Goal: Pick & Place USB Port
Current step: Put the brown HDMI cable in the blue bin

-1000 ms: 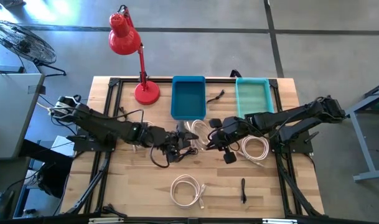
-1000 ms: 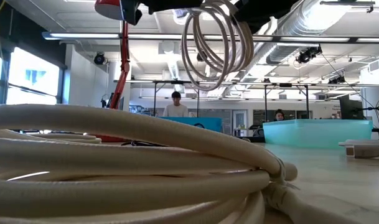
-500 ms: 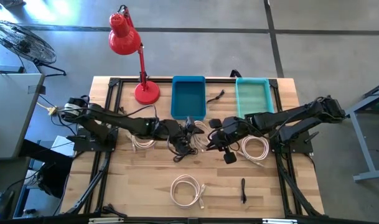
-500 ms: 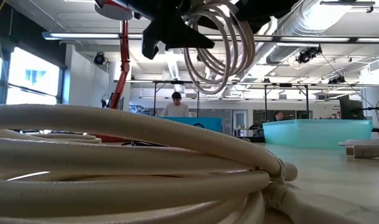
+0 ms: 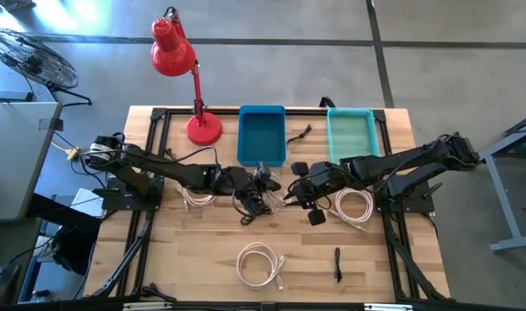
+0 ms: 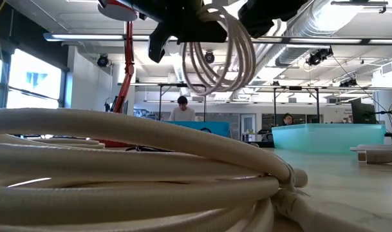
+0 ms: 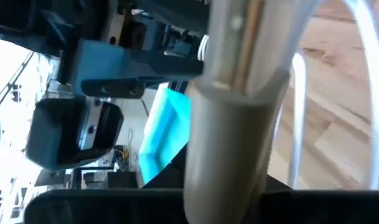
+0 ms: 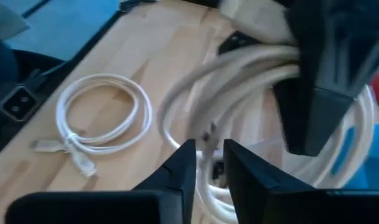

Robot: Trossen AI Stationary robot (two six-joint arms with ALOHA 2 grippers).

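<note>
A white coiled USB cable hangs in the air over the table's middle. My right gripper reaches in from the table's right and is opening at the coil. My left gripper comes from the left and is shut on the coil's top. In the left wrist view, the cable's clear plastic plug shows very close. Behind the coil stand a blue bin and a teal bin. My left gripper pinches the coil between its two fingers. It comes from the table's left, across the strands. The coil is lifted clear of the table and hangs below the gripper as loose loops.
Other white coils lie near the table's front, at the right and at the left. One fills the low view's foreground. A short black cable lies near the front. A red lamp stands far left.
My left arm has swung from the nearer left toward the right and far side and now stands against the hanging coil. The coil, now held by my left gripper, has shifted slightly toward the left.
</note>
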